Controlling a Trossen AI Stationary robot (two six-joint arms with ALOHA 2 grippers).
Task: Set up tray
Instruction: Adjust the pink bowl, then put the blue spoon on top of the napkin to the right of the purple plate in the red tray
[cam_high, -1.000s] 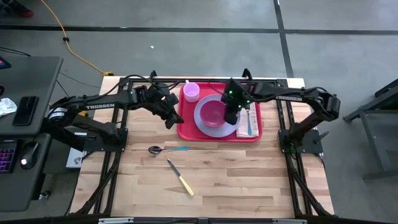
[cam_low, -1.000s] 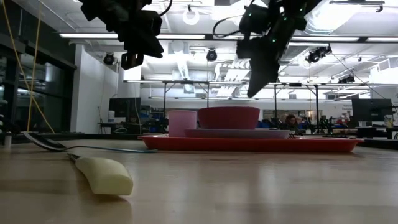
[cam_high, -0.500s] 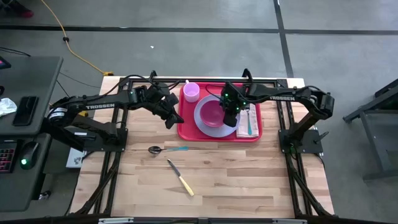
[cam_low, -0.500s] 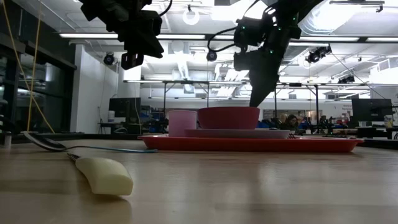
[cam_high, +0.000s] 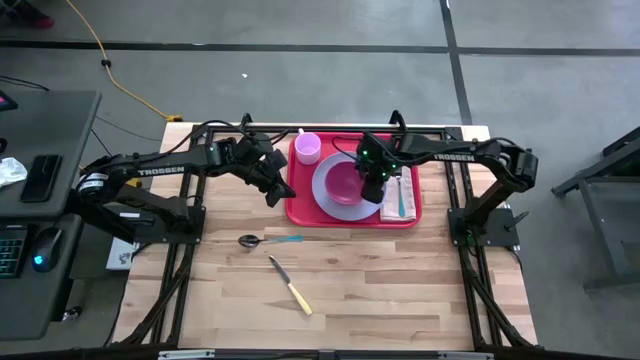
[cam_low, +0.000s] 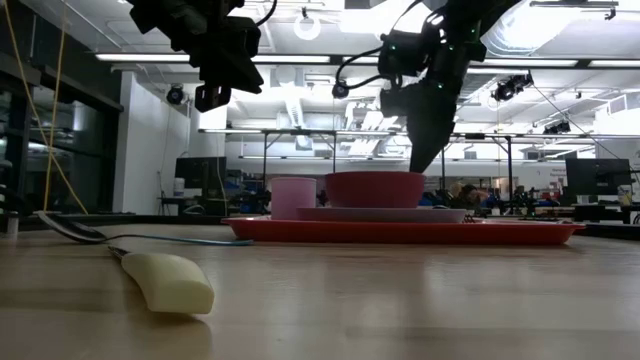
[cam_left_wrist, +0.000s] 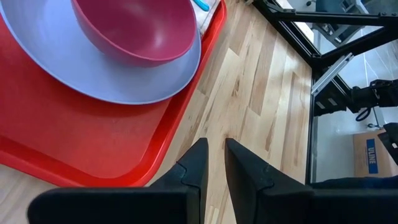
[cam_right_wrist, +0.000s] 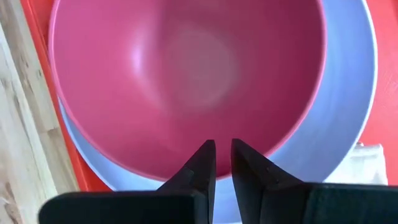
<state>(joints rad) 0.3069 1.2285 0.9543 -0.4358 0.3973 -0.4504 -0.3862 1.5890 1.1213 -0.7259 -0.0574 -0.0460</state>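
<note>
My right gripper (cam_high: 373, 188), fingers narrow and holding nothing, hangs over the 3 o'clock rim of the round pink plastic bowl (cam_high: 343, 181), which sits on the lavender plate (cam_high: 327, 197) in the large flat red plastic tray (cam_high: 303, 212) at the wooden table's (cam_high: 400, 290) 12 o'clock edge. I'd lift straight up so a fingertip doesn't clip the rim, while the left gripper (cam_high: 273, 193), also narrow and empty, waits off the tray's 9 o'clock side.

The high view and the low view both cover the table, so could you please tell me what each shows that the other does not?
Only the high view shows the napkin with a teal-handled utensil on the tray's right side, and the whole spoon-and-knife layout from above. Only the low view shows the room behind the table and the knife's yellow handle up close. Both show the red tray, lavender plate, pink bowl, pink cup, spoon, left end effector beside the tray and right end effector at the bowl.
</note>
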